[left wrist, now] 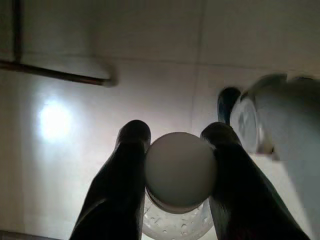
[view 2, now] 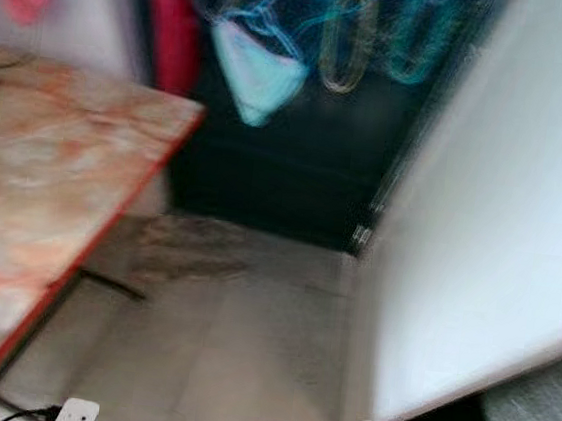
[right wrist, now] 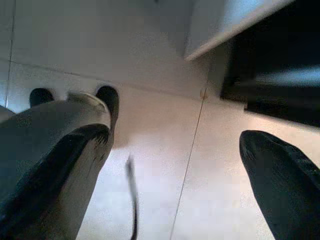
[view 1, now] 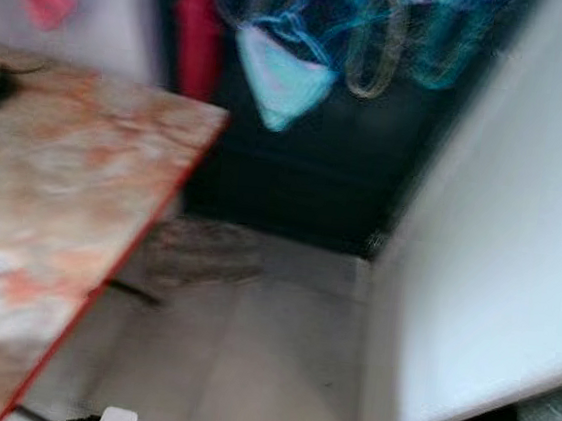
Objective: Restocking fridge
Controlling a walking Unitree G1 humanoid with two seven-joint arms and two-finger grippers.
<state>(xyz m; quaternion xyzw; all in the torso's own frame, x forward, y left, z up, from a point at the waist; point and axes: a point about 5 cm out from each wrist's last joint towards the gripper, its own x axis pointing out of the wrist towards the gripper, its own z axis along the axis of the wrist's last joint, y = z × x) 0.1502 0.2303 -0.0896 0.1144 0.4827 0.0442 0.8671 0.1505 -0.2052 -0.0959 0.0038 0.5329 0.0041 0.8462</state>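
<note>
In the left wrist view my left gripper (left wrist: 180,145) is shut on a clear bottle with a round white cap (left wrist: 180,169), the two black fingers (left wrist: 122,175) pressing on either side of the cap above the pale tiled floor. My right gripper (right wrist: 175,150) hangs open over the floor, with nothing between its fingers (right wrist: 280,175). The eye views are blurred. They show a large white fridge panel (view 1: 499,243) on the right, and its lower edge with a dark gap beneath (right wrist: 260,75) shows past the right gripper.
A table with an orange-and-white marbled top and red edge (view 1: 63,178) stands on the left, with thin dark legs. Ahead is a dark recess with coloured things hanging (view 1: 285,80). Pale floor tiles (view 1: 244,368) run between table and fridge. My own grey leg (right wrist: 45,125) is close by.
</note>
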